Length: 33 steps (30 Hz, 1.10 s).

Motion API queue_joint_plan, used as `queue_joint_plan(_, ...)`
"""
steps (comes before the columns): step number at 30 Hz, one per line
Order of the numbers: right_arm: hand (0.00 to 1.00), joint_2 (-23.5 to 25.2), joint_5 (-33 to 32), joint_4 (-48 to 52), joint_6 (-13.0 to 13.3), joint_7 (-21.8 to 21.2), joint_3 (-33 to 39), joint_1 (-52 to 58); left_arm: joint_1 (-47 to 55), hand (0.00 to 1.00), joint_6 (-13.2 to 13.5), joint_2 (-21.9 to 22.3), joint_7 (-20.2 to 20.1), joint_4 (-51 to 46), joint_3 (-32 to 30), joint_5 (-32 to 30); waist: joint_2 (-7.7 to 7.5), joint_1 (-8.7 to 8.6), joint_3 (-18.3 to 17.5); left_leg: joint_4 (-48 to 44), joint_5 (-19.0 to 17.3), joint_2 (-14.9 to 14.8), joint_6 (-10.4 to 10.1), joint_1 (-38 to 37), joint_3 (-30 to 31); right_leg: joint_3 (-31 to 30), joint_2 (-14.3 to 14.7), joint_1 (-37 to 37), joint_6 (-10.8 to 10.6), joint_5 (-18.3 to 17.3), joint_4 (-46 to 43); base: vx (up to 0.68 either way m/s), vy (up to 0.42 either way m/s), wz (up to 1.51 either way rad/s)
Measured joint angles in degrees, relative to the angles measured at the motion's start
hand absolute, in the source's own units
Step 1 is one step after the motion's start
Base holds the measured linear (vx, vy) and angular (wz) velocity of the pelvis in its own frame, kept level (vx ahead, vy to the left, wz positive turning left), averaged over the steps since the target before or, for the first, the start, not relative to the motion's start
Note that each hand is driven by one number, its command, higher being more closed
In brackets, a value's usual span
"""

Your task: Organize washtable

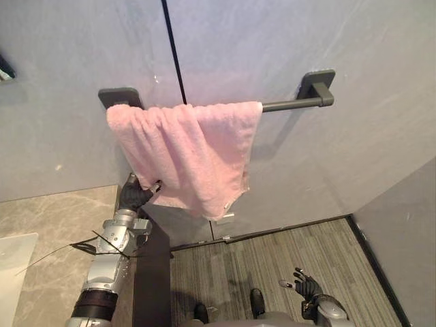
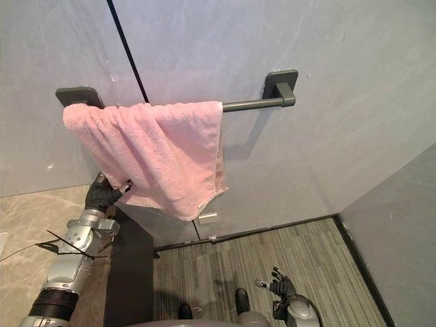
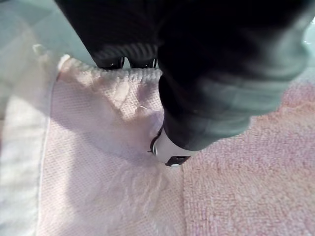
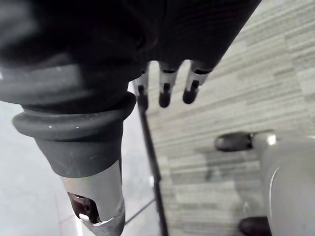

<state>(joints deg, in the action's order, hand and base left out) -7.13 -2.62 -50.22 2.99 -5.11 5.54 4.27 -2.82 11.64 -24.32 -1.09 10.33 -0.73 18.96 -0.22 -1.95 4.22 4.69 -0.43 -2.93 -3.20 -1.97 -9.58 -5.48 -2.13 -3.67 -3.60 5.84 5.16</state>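
Note:
A pink towel (image 1: 191,153) hangs bunched over the left half of a dark towel bar (image 1: 293,104) on the grey wall. My left hand (image 1: 134,195) reaches up from the counter and pinches the towel's lower left edge. In the left wrist view the thumb (image 3: 211,98) presses onto the towel (image 3: 98,172) while the fingers go behind its hem. My right hand (image 1: 306,285) hangs low over the floor, away from the towel, its fingers (image 4: 167,91) straight and holding nothing.
A marble countertop (image 1: 48,238) lies at the left with a white basin edge (image 1: 13,266). Its dark cabinet side (image 1: 153,279) drops to a striped floor (image 1: 272,259). A grey side wall (image 1: 402,231) closes the right.

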Motion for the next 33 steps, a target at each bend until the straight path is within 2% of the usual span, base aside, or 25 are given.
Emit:
queue_joint_plan(5, 0.0, -1.92, -1.97, 15.32, 0.39, -1.5, -4.81, 1.71, -1.0, 1.0, -0.24, -1.04, 0.0, 0.85, -0.19, -1.75, -0.12, -0.06, 0.07, -0.04, 0.01, -0.02, -0.02, -0.03, -1.34, -0.94, 0.02, -0.55, -0.42, 0.5, 0.1, -0.04, -0.007, -0.14)
queue_joint_plan(8, 0.0, -5.13, -4.28, 27.33, 0.72, -3.77, -7.85, 1.29, -2.56, 1.0, -0.52, -2.5, -0.3, 1.07, 0.13, -1.79, -0.4, 0.2, 0.22, -0.17, 0.0, -0.12, -0.02, -0.15, -1.84, -1.91, -0.08, -0.6, -0.56, 0.79, 0.17, -0.03, 0.003, -0.1)
queue_joint_plan(11, 0.0, -9.45, -9.04, 38.91, 1.14, -5.85, -10.3, -2.29, -3.17, 1.0, -0.78, -5.19, -1.28, 1.08, 0.64, -1.91, -1.34, 0.72, 0.51, -0.52, 0.01, -0.15, -0.01, -0.38, -2.75, -2.74, -0.13, -0.54, -0.13, 1.73, 0.42, -0.03, 0.008, -0.16)
queue_joint_plan(14, 0.0, -15.24, -17.95, 47.97, 1.67, -7.46, -13.58, -8.52, -4.8, 1.0, -1.24, -7.15, -1.48, 1.29, 2.16, -1.82, -1.8, 1.26, 0.5, -0.73, 0.03, -0.12, 0.0, -0.52, -3.12, -2.79, -0.41, -0.49, -0.17, 2.09, 0.41, -0.03, 0.007, -0.06)
queue_joint_plan(16, 0.0, -18.63, -26.17, 52.62, 2.98, -9.04, -16.88, -13.94, -6.6, 1.0, -1.22, -8.15, -2.58, 1.38, 3.01, -1.6, -1.87, 1.4, 0.46, -0.73, 0.05, -0.06, -0.02, -0.57, -3.05, -2.76, -0.52, -0.4, -0.19, 2.18, 0.41, -0.03, 0.002, 0.03)
queue_joint_plan(18, 0.0, -19.51, -30.85, 54.56, 3.41, -9.92, -19.01, -17.27, -7.55, 1.0, -1.19, -8.2, -2.68, 1.39, 3.39, -1.46, -1.91, 1.56, 0.43, -0.72, 0.12, -0.03, -0.08, -0.58, -3.04, -2.74, -0.57, -0.38, -0.24, 2.24, 0.41, 0.0, 0.0, 0.0)
queue_joint_plan(22, 0.0, -20.87, -35.31, 55.62, 3.41, -10.03, -21.68, -20.59, -8.9, 1.0, -1.19, -8.43, -2.7, 1.39, 4.58, -0.38, -1.97, 2.18, 0.41, -0.63, 0.27, 0.08, -0.04, -0.58, -3.05, -2.6, -0.69, -0.4, -0.33, 2.31, 0.42, 0.0, 0.0, 0.0)
queue_joint_plan(24, 0.0, -21.29, -36.3, 55.28, 3.38, -9.79, -22.76, -21.89, -9.48, 1.0, -1.17, -8.43, -2.71, 1.38, 5.29, 0.65, -1.99, 2.69, 0.39, -0.47, 0.51, 0.15, 0.16, -0.57, -3.03, -2.55, -0.75, -0.47, -0.35, 2.34, 0.41, 0.0, 0.0, 0.0)
queue_joint_plan(29, 0.0, -21.32, -36.35, 49.57, 3.26, -8.18, -28.17, -31.54, -9.93, 1.0, -1.12, -8.43, -2.67, 1.38, 5.73, 0.79, -2.08, 2.73, 0.37, 0.59, 1.33, 0.27, 0.22, -0.76, -2.66, -2.26, -0.79, -0.58, -0.39, 2.47, 0.41, 0.0, -0.004, 0.03)
queue_joint_plan(33, 0.0, -19.81, -36.96, 44.49, 3.12, -6.24, -30.79, -36.85, -10.37, 1.0, -1.13, -8.41, -2.36, 1.38, 6.75, 1.91, -2.08, 2.91, 0.37, 0.59, 1.56, 0.27, 0.46, -0.61, -2.24, -1.91, -0.8, -0.52, -0.36, 2.72, 0.4, 0.01, -0.006, 0.06)
